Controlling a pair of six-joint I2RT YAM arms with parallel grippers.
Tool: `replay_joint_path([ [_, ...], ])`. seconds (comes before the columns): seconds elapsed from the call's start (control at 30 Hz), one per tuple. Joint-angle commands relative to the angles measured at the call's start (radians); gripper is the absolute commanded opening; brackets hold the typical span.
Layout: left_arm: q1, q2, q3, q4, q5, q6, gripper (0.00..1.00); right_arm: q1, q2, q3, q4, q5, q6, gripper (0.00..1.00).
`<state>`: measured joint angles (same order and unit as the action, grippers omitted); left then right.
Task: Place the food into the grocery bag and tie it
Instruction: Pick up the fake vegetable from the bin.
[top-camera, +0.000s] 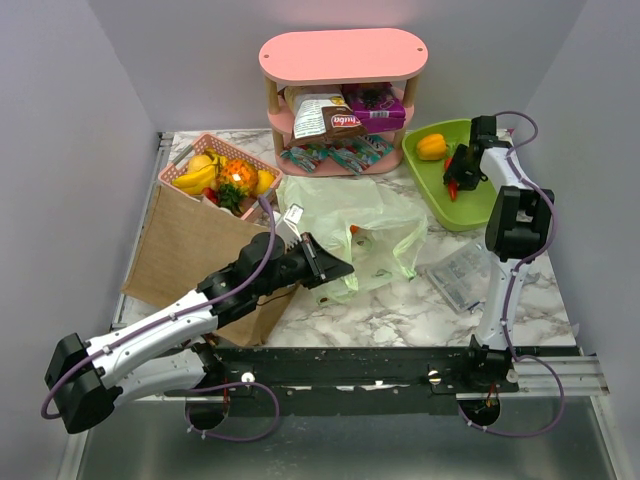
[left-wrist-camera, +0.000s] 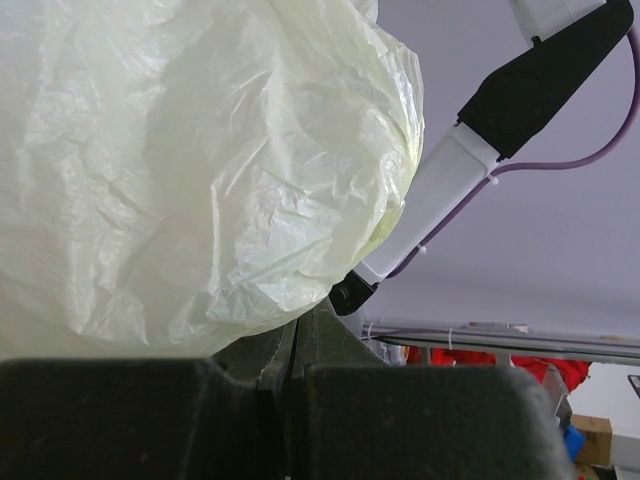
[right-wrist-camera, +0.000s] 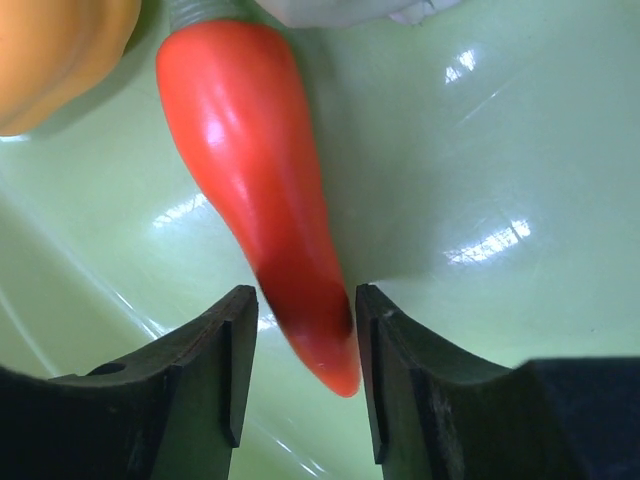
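A: A marbled worktop (top-camera: 400, 310) between plain lilac walls (top-camera: 70, 120). What do we note on it first?
B: We note the grocery bag (top-camera: 370, 225), pale green and crumpled, lying at centre in front of the pink shelf (top-camera: 342, 55). A small orange item (top-camera: 357, 231) shows through its film.
A: And the left pincer (top-camera: 335, 265)?
B: We read it as fully closed, pinching the bag's near edge. In the wrist view the film billows over the closed jaws.
A: The right pincer (top-camera: 462, 172)?
B: It sits in the green tray (top-camera: 470, 215) at the far right, partly parted. Its fingers (right-wrist-camera: 215, 380) flank the tip of a red chilli (right-wrist-camera: 240, 150), one just beside each side. Whether they press it, we cannot tell. An orange pepper (top-camera: 431, 146) lies next to the chilli.
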<state>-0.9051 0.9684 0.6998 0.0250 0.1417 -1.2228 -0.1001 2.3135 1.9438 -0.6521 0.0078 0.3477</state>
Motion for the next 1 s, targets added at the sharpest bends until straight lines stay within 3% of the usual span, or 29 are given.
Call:
replay_joint_path([
  [0.0, 0.005, 0.007, -0.008, 0.026, 0.027, -0.007, 0.00, -0.006, 0.029, 0.008, -0.017, 0.022, -0.015, 0.42],
  [0.1, 0.004, 0.004, -0.009, 0.025, 0.027, -0.009, 0.00, -0.006, 0.023, 0.003, -0.017, -0.001, -0.012, 0.28],
  [0.2, 0.004, -0.005, -0.011, 0.019, 0.025, -0.011, 0.00, -0.004, 0.006, 0.006, -0.020, -0.055, -0.008, 0.23],
  [0.63, 0.004, -0.044, -0.005, -0.004, -0.029, -0.018, 0.00, 0.019, -0.201, 0.009, -0.084, -0.299, 0.046, 0.20],
  [0.97, 0.005, -0.049, 0.009, 0.010, -0.057, -0.015, 0.00, 0.026, -0.479, -0.172, -0.104, -0.364, 0.061, 0.14],
])
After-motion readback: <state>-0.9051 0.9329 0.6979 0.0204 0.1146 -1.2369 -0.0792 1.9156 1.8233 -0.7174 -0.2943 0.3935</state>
